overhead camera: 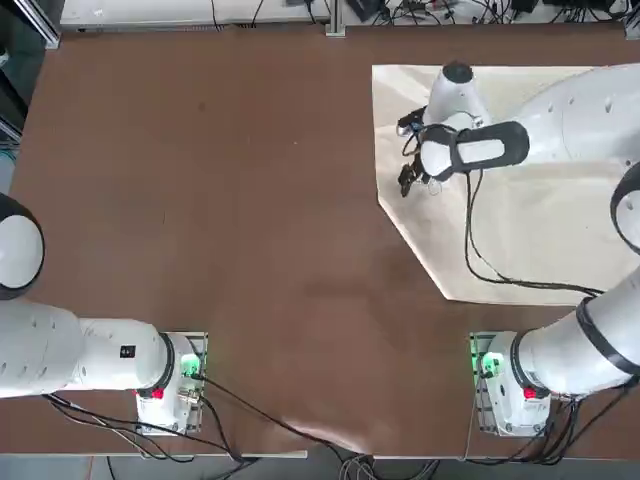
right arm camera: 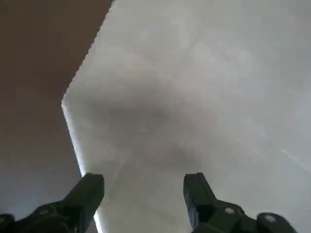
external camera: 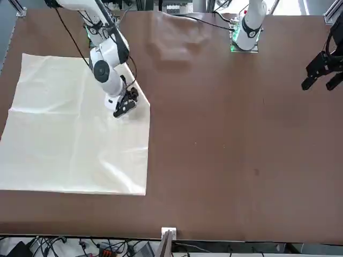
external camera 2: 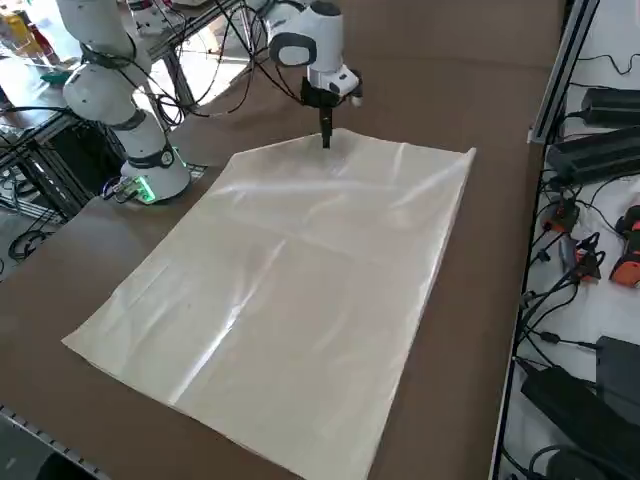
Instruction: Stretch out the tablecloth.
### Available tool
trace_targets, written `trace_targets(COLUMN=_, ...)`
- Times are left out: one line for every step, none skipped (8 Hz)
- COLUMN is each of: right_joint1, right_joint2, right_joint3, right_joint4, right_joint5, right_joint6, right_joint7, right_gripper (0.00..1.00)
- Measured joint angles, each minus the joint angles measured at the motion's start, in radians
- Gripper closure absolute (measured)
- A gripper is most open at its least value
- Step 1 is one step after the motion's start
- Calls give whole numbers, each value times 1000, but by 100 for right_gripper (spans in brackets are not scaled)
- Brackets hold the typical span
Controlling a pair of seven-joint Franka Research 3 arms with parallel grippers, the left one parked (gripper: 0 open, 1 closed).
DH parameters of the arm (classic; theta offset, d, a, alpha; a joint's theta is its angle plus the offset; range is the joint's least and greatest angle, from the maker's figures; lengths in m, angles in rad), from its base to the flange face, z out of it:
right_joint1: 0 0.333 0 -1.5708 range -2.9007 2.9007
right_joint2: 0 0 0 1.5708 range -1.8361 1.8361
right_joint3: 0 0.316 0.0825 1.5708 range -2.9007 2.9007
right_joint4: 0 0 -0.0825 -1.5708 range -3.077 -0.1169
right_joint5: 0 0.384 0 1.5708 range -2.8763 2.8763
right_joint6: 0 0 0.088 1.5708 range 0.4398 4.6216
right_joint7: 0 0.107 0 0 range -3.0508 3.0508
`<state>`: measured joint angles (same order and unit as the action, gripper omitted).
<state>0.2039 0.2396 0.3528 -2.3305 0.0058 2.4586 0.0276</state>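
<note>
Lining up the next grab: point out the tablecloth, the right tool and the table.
tablecloth [overhead camera: 520,220], top view, flat middle area
right tool [overhead camera: 407,178], top view, between its open fingertips
table [overhead camera: 200,200], top view, bare brown surface

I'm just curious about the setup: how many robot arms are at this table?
2. The working right arm reaches over the tablecloth, its right gripper open near the cloth's edge. The parked left arm sits at the other side.

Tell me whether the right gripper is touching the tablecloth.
Cannot tell. In the right side view the right gripper points down with its tips at the tablecloth near its far edge, but no view shows contact or a gap plainly. The fingers are open, holding nothing.
</note>
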Motion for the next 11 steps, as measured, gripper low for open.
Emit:
trace_targets(right_joint1=41, right_joint2=-5, right_joint3=0, right_joint4=-22, right_joint5=-26, right_joint6=0, right_joint7=-1, right_gripper=0)
trace_targets(right_joint1=76, right_joint2=-5, right_joint3=0, right_joint4=-42, right_joint5=-57, right_joint6=1, right_joint7=-1, right_gripper=0)
trace_targets(right_joint1=102, right_joint2=-8, right_joint3=0, right_joint4=-65, right_joint5=-93, right_joint6=2, right_joint7=-1, right_gripper=0)
trace_targets(right_joint1=120, right_joint2=-15, right_joint3=0, right_joint4=-87, right_joint5=-128, right_joint6=3, right_joint7=-1, right_gripper=0)
trace_targets(right_joint1=136, right_joint2=-22, right_joint3=-1, right_joint4=-108, right_joint5=-161, right_joint6=3, right_joint7=0, right_gripper=0)
trace_targets(right_joint1=150, right_joint2=-27, right_joint3=-1, right_joint4=-128, right_joint5=-185, right_joint6=6, right_joint7=1, right_gripper=0)
trace_targets(right_joint1=159, right_joint2=-28, right_joint3=-1, right_joint4=-146, right_joint5=-206, right_joint6=15, right_joint7=1, right_gripper=0)
trace_targets(right_joint1=163, right_joint2=-28, right_joint3=-1, right_joint4=-161, right_joint5=-228, right_joint6=33, right_joint7=2, right_gripper=0)
trace_targets(right_joint1=164, right_joint2=-27, right_joint3=-2, right_joint4=-172, right_joint5=-246, right_joint6=51, right_joint7=2, right_gripper=0)
trace_targets(right_joint1=164, right_joint2=-26, right_joint3=-3, right_joint4=-178, right_joint5=-256, right_joint6=63, right_joint7=2, right_gripper=0)
trace_targets(right_joint1=165, right_joint2=-24, right_joint3=-3, right_joint4=-180, right_joint5=-272, right_joint6=71, right_joint7=2, right_gripper=0)
